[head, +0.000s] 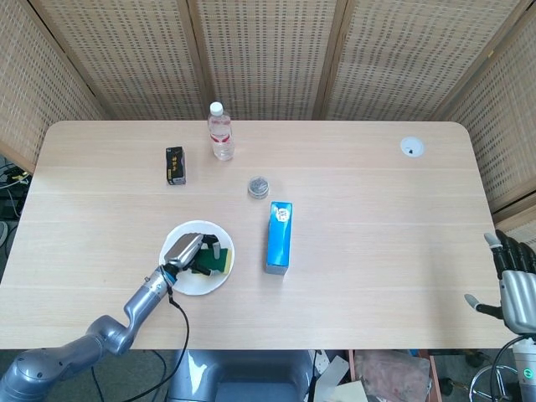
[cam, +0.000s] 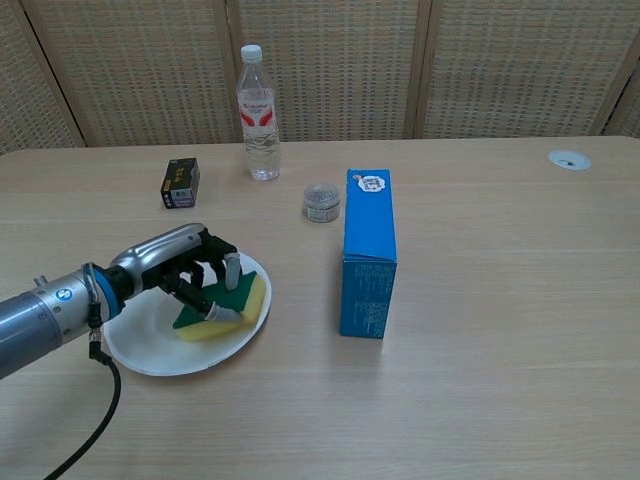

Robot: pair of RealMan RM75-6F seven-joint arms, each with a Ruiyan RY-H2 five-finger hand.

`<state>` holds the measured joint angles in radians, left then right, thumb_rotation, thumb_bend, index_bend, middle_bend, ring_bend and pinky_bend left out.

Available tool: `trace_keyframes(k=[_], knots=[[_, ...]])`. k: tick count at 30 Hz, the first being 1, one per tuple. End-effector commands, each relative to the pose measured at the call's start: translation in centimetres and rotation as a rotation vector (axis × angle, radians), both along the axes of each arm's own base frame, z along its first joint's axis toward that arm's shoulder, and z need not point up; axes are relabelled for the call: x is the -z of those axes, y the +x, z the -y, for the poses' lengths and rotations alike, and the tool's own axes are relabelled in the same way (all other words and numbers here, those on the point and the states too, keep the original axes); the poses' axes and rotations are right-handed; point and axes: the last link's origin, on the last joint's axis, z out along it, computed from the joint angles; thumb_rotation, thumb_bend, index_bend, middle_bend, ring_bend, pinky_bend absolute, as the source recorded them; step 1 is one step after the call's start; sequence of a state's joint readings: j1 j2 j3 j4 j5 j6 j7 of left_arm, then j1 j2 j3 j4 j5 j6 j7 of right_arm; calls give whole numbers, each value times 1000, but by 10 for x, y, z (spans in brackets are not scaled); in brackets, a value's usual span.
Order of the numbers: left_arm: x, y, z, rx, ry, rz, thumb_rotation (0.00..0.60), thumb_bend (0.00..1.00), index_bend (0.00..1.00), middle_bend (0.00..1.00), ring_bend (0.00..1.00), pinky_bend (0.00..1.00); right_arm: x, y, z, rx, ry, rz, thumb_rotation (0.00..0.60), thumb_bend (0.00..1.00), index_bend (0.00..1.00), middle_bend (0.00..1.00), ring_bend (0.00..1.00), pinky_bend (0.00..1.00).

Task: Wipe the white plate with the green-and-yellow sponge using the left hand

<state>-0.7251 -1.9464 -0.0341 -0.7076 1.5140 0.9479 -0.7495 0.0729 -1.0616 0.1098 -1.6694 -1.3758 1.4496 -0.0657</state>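
Chest view: we see the left hand gripping the green-and-yellow sponge, pressed onto the white plate at lower left of frame. We judge the wiping stroke is in hand; next move calls for dragging across the bare plate surface toward its near rim. Blue carton stands right of the plate; worktop beyond is open. Right hand sits lower right in head view, fingers apart, holding nothing.
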Motion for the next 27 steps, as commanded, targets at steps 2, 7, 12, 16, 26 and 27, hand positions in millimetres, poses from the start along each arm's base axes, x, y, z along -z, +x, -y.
trace_keyframes(k=[2,7,12,16,26,27], knots=[[-14,8,-9,21,36,32,600,155,645,502,461,568,-1,0,0,0,-3,2,600,0,0,0,0,0],[-46,14,-26,68,125,34,600,155,645,502,461,568,-2,0,-1,-3,-5,6,600,0,0,0,0,0],[-92,-7,-46,138,253,-163,600,155,645,502,461,568,-1,2,-2,-9,1,7,600,0,0,0,0,0],[-120,-39,-51,102,295,-277,600,155,645,502,461,563,-1,2,-2,-13,0,9,600,0,0,0,0,0],[-152,-120,-34,18,289,-549,600,155,622,459,461,504,-1,4,-3,-11,-2,7,600,0,0,0,0,0],[-152,-126,-32,18,289,-575,600,155,604,450,459,490,-1,4,-3,-12,-1,7,600,0,0,0,0,0]])
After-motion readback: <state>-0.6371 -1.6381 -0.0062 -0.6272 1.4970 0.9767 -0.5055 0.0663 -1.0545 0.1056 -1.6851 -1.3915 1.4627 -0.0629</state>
